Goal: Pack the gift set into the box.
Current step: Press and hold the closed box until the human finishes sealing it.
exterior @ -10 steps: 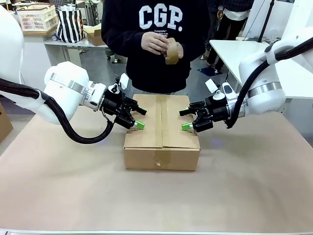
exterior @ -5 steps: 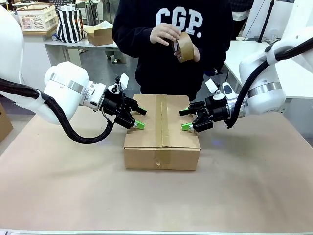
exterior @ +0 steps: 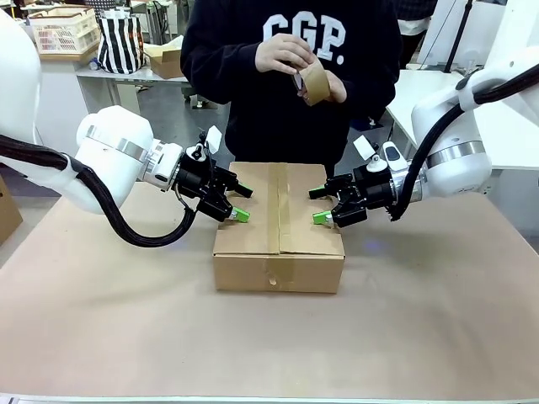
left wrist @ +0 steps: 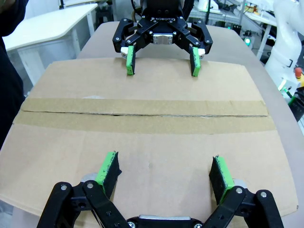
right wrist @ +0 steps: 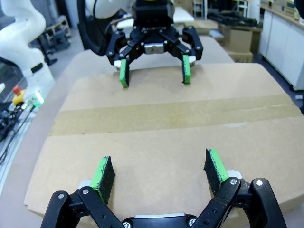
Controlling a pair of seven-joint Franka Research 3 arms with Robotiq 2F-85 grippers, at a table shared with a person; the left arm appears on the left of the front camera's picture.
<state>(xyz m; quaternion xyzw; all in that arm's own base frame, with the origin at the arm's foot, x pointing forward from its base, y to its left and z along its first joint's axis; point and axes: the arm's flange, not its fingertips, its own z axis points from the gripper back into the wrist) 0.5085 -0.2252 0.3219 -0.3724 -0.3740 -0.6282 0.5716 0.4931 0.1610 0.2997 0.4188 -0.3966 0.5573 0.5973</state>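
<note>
Left claw [exterior: 238,203] and right claw [exterior: 318,205]: both spread wide, grasping nothing, each pressing down on one closed flap of the box [exterior: 279,252], which sits mid-tabletop [exterior: 101,337]. Current step, by judgement: flap hold-down. Next move: the person's hands apply the tape roll [exterior: 312,82] along the centre seam.

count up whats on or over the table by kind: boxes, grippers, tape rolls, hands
boxes: 1, the box, flaps down, on the table
grippers: 2, left gripper and right gripper, both open over the box top
tape rolls: 1, the tape roll, held by the person
hands: 2, one hand and the other hand, both on the roll
total: 6
</note>
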